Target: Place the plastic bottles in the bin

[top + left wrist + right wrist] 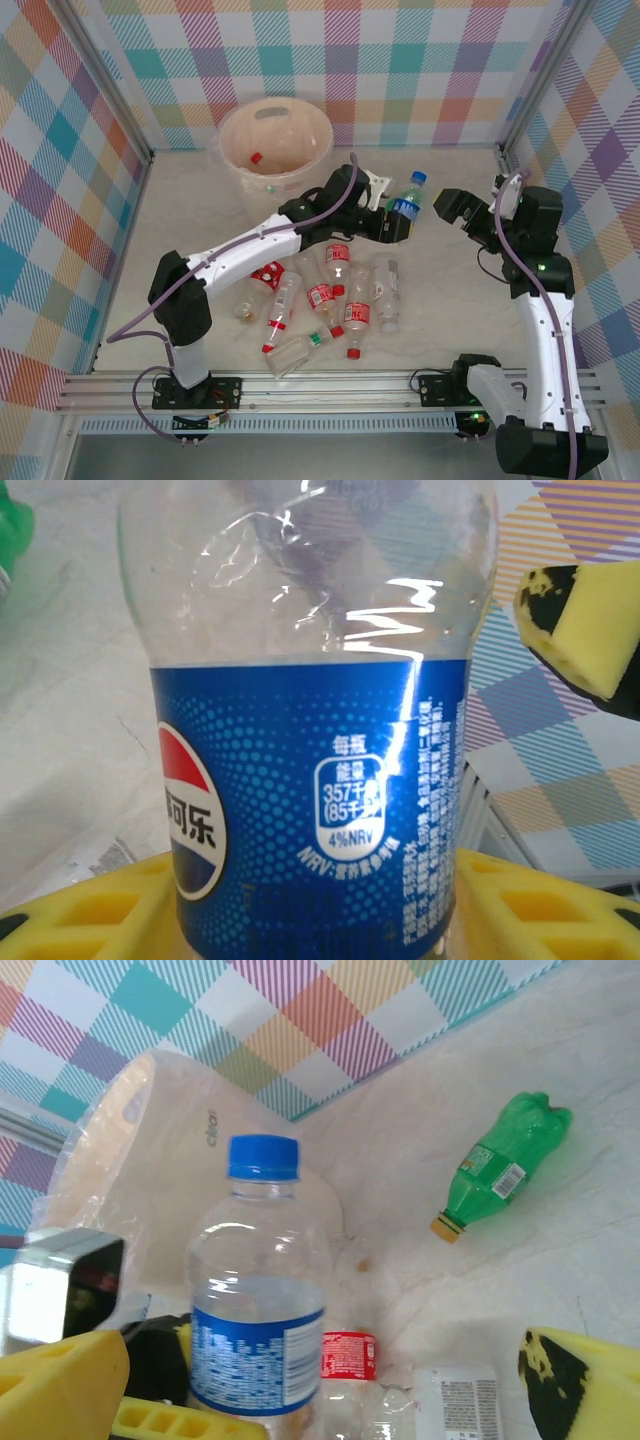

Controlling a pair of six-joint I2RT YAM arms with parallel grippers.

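Clear plastic bottle with blue label (310,810): cap and base cut off by the left wrist view's top and bottom edges.
Blurred green shape (12,525): cropped at that view's left edge; we cannot say what it is.
Round cream-beige plastic bin (150,1130): lower part hidden behind the gripper and bottle in the right wrist view.
Red speck (257,157) inside the bin: too small for us to identify.
Yellow foam pads (60,1380) of the right gripper (448,207): lower parts cut off by the bottom edge.
Print on the red-labelled clear bottles (320,295): too small for us to read.
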